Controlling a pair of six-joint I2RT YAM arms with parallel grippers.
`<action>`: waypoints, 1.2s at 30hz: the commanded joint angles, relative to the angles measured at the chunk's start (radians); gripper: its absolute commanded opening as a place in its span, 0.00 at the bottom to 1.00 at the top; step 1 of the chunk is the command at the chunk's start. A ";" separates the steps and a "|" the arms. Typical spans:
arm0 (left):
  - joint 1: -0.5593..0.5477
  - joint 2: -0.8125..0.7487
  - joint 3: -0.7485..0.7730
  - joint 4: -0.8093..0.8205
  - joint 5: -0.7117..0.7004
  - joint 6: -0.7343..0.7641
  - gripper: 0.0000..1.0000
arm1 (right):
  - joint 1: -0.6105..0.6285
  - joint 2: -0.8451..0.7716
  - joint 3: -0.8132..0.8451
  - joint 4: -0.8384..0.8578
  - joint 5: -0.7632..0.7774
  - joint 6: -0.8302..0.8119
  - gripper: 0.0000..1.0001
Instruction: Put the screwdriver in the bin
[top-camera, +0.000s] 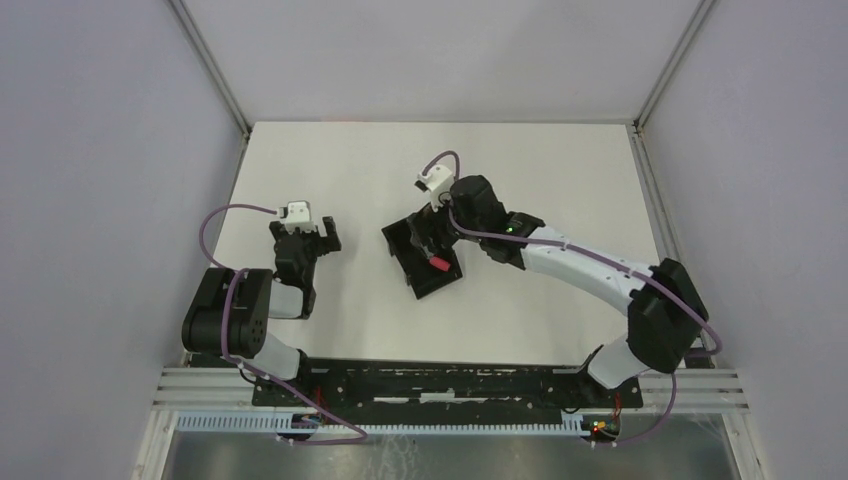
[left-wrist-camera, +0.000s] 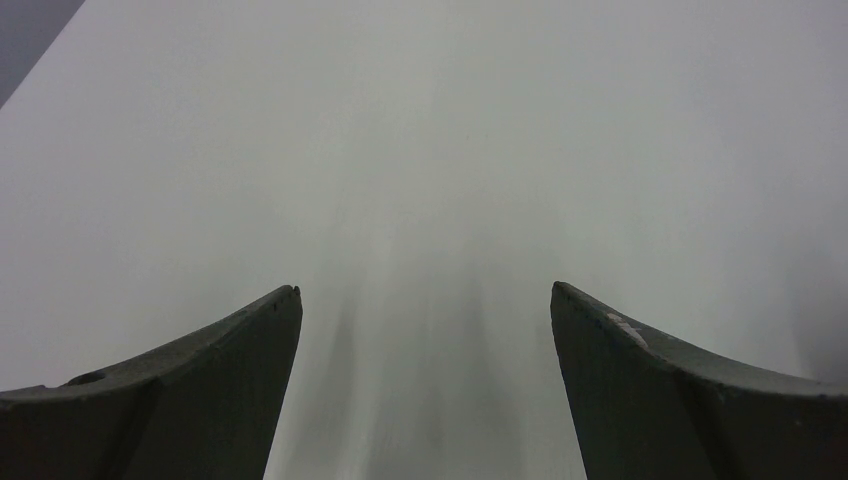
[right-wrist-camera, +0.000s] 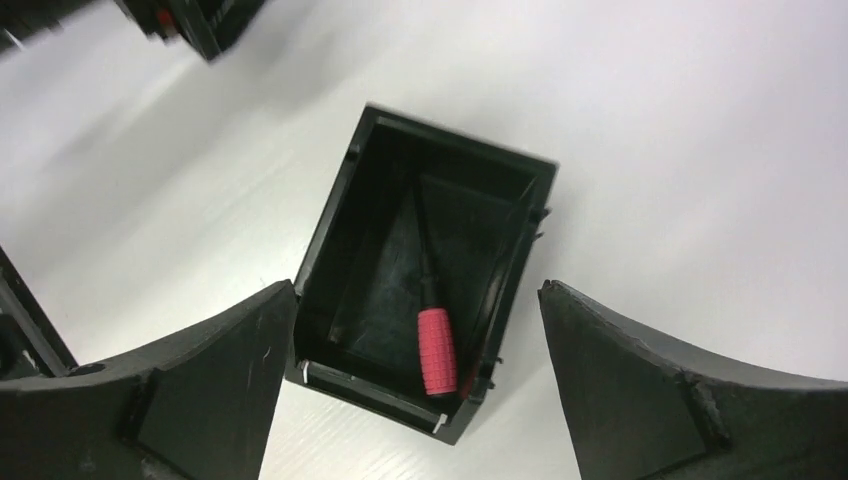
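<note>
Right tool (right-wrist-camera: 417, 285) is spread wide open, holding nothing, and the bin (right-wrist-camera: 340, 250) sits just below it, framed between its fingers. The screwdriver (right-wrist-camera: 436, 350) lies flat inside, red handle nearest the tool and shaft pointing away. Farther off, the left tool (left-wrist-camera: 425, 290) gapes open too, over the tabletop (left-wrist-camera: 420, 120).
</note>
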 joint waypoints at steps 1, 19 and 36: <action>-0.003 0.004 0.004 0.053 -0.003 0.016 1.00 | 0.003 -0.162 0.010 0.055 0.130 -0.036 0.98; -0.003 0.004 0.004 0.052 -0.003 0.017 1.00 | -0.322 -0.671 -0.834 0.542 0.512 -0.112 0.98; -0.004 0.004 0.005 0.052 -0.004 0.017 1.00 | -0.346 -0.721 -1.083 0.742 0.521 -0.088 0.98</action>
